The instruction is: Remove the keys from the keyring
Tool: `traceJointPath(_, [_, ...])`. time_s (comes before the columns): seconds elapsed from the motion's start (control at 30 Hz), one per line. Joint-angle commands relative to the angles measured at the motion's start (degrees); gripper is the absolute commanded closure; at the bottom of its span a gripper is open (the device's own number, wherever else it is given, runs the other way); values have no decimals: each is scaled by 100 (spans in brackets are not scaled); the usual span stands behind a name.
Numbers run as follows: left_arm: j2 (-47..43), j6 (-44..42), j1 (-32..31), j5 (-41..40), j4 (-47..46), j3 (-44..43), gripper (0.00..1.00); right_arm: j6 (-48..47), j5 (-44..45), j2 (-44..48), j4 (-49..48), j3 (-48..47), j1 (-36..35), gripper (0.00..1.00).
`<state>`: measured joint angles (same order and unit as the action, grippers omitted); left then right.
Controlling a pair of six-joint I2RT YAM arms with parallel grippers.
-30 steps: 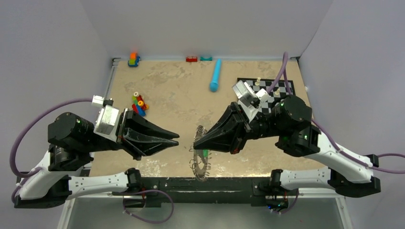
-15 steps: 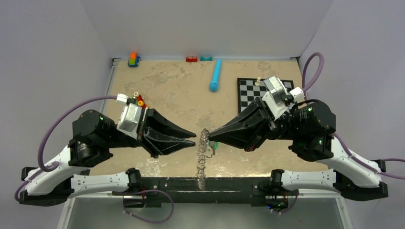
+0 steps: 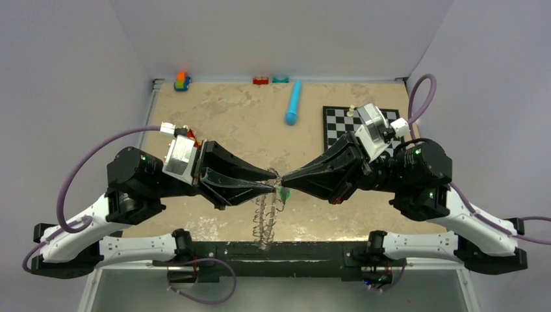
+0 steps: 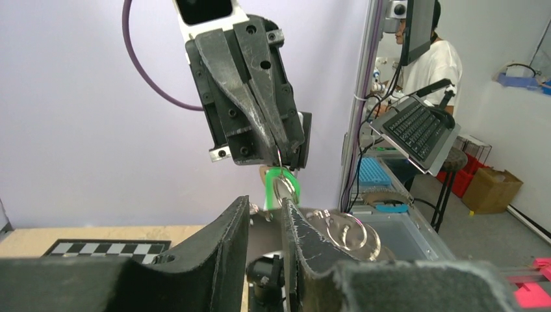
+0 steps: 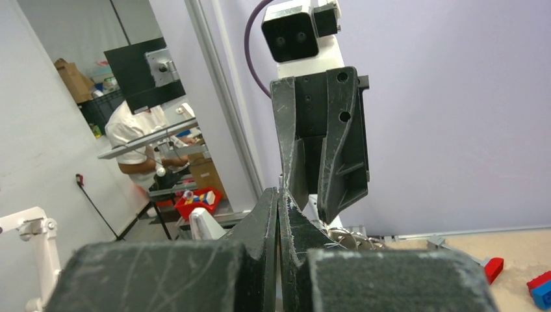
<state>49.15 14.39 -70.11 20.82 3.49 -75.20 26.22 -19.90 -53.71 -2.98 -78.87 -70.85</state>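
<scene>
The keyring (image 3: 268, 211), rimmed with small silver rings (image 3: 261, 227), hangs in the air at the table's middle front, seen edge-on. My right gripper (image 3: 283, 179) is shut on the ring's top. In the left wrist view the thin ring (image 4: 280, 158) runs out of the right gripper's (image 4: 279, 148) shut fingers, with the green-headed key (image 4: 282, 186) hanging just below. My left gripper (image 3: 271, 180) is open, its tips at the ring's top opposite the right gripper. Its fingers (image 4: 297, 229) stand apart, with small silver rings (image 4: 344, 233) beside the right one. The right wrist view shows my shut gripper (image 5: 278, 196) and the small silver rings behind.
A blue cylinder (image 3: 293, 103) lies at the back centre. A chessboard (image 3: 339, 125) with a pale chess piece (image 3: 351, 110) sits at the back right. Toy bricks (image 3: 182, 80) and small red (image 3: 260, 80) and teal (image 3: 280, 79) pieces line the back edge.
Both arms have swung back, the left one also inward. The right gripper has raised the hanging keyring slightly, and the left gripper's tips have come right up to the ring's top.
</scene>
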Motion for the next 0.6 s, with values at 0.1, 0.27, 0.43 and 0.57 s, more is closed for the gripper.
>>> traceJointPath(0.1, [36, 88, -3, 19, -516, 14, 74, 99, 232, 133, -624, 91, 10, 100])
traceJointPath(0.27, [23, 69, -12, 6, -463, 13, 74, 94, 345, 183, -686, 111, 10, 100])
traceJointPath(0.43, [-74, -14, -12, -164, -369, 45, 69, 85, 374, 212, -710, 66, 10, 100])
traceJointPath(0.57, [-156, -72, -12, -244, -361, 65, 66, 77, 381, 198, -702, -9, 10, 100])
